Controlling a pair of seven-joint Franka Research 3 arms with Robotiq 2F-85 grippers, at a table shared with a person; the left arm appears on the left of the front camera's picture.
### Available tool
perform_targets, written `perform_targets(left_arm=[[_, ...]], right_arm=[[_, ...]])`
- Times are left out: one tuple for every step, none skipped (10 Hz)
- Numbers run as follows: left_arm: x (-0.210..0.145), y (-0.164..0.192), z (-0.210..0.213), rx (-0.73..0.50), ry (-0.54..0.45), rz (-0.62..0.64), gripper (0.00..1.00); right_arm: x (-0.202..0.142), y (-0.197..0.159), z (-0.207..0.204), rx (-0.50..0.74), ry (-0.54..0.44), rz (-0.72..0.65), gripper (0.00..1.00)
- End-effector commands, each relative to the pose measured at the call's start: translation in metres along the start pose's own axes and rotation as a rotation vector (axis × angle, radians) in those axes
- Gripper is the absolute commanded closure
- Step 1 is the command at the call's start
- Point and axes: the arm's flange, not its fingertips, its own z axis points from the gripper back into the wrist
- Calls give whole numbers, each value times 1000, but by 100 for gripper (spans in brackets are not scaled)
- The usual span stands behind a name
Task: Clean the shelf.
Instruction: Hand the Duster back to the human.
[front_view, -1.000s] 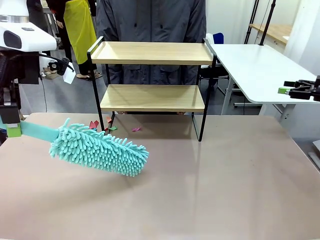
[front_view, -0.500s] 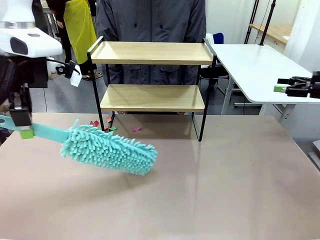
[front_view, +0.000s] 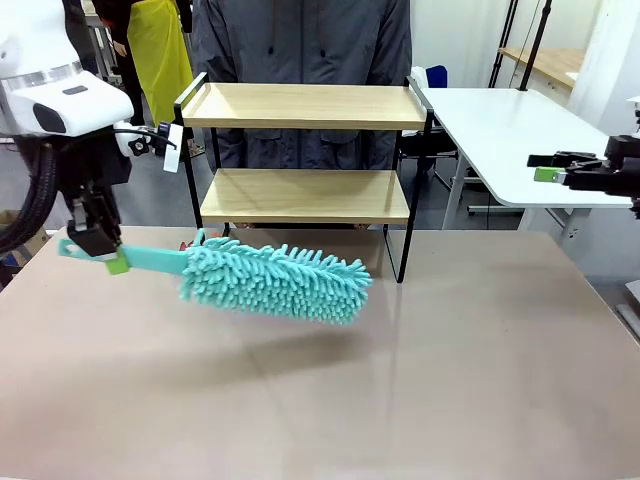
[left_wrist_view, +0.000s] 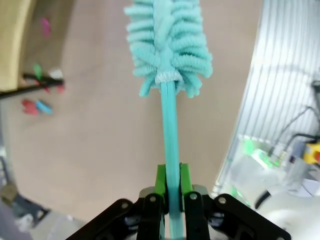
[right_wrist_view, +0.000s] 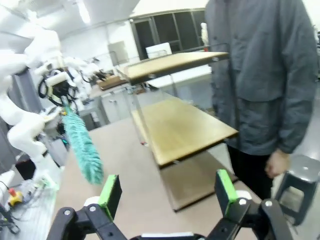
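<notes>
The left gripper (front_view: 100, 250) is clamped on the flat handle of a teal microfibre duster (front_view: 275, 280) — in the left wrist view the green pads (left_wrist_view: 161, 181) press both sides of the handle, and the fluffy head (left_wrist_view: 167, 40) extends straight ahead of the fingers. The duster hangs above the table (front_view: 450, 380), its head just in front of the shelf (front_view: 305, 195). The right gripper (front_view: 550, 168) hovers well off to the shelf's other side, jaws spread wide and empty. A person in a grey jacket (front_view: 300, 40) stands behind the shelf.
</notes>
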Motion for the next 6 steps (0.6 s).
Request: perform_targets(left_arm=[[-3, 2, -14, 27, -141, -85, 87], [-1, 5, -15, 45, -191, -104, 87], [2, 7, -18, 59, -233, -115, 87], [5, 10, -20, 71, -282, -151, 87], [7, 14, -20, 56, -292, -176, 87], [7, 16, -21, 67, -309, -188, 87]], right_arm=[[-3, 30, -15, 57, -10, -43, 0], [-6, 40, -25, 99, -20, -51, 0], [-14, 50, -36, 142, -18, -61, 0], [-23, 55, -50, 184, 0, -73, 0], [-29, 53, -61, 201, 9, -76, 0], [-34, 47, -67, 158, 5, -102, 0]])
